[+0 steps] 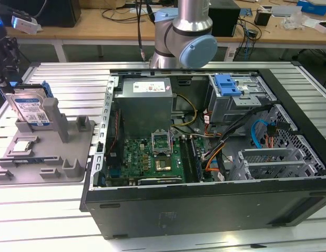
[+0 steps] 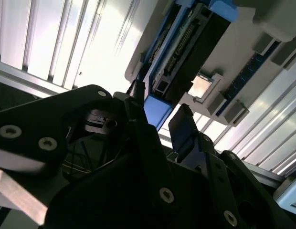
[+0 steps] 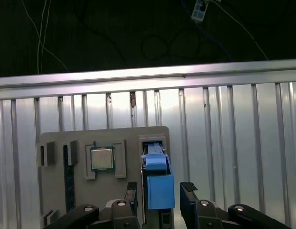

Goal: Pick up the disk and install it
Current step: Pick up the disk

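Silver, blue-framed rectangular disk (image 3: pixel 155 156) stands between the fingers of the released end effector (image 3: pixel 160 190); off-centre closing could cock it in its grey plastic holder (image 3: pixel 81 138), jamming extraction.

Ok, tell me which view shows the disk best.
The exterior view: the disk stands upright in the grey holder, its labelled face showing. The first wrist view shows it edge-on, its blue rail between the fingertips of the open claw. The second wrist view shows its dark connector edge.
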`<control>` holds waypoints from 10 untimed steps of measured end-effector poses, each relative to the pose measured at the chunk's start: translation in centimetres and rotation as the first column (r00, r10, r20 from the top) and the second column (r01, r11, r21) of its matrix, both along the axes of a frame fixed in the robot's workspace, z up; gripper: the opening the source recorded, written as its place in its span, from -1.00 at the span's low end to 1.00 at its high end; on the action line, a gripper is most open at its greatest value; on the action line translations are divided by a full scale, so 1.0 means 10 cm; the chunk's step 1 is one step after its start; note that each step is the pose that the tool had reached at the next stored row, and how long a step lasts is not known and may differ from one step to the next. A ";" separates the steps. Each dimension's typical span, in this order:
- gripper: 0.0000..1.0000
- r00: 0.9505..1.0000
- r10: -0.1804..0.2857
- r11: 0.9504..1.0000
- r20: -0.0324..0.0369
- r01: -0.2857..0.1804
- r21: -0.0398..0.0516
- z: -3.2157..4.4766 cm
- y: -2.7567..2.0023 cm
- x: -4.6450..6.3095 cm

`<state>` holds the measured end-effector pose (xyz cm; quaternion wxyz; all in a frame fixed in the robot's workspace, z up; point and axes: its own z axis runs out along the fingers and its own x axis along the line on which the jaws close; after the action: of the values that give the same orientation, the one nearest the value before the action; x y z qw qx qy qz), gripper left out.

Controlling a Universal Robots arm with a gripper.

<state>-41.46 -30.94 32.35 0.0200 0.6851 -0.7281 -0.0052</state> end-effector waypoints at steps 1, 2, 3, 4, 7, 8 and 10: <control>-0.04 1.000 0.000 1.000 0.000 0.000 0.000 -0.009 0.000 0.00; -0.04 1.000 0.000 1.000 0.000 0.000 0.000 -0.020 0.000 0.00; -0.04 1.000 0.001 1.000 0.000 -0.001 0.000 -0.027 -0.001 0.00; -0.04 1.000 0.001 1.000 0.000 -0.001 0.000 -0.034 0.000 -0.01; -0.04 1.000 0.002 1.000 0.002 -0.002 0.000 -0.050 0.000 -0.01; -0.04 1.000 0.002 1.000 0.002 -0.002 0.000 -0.056 0.000 -0.02; -0.04 1.000 0.004 1.000 0.003 -0.004 0.000 -0.070 0.000 -0.02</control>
<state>-41.65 -30.94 31.65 0.0189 0.6864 -0.7269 -0.0041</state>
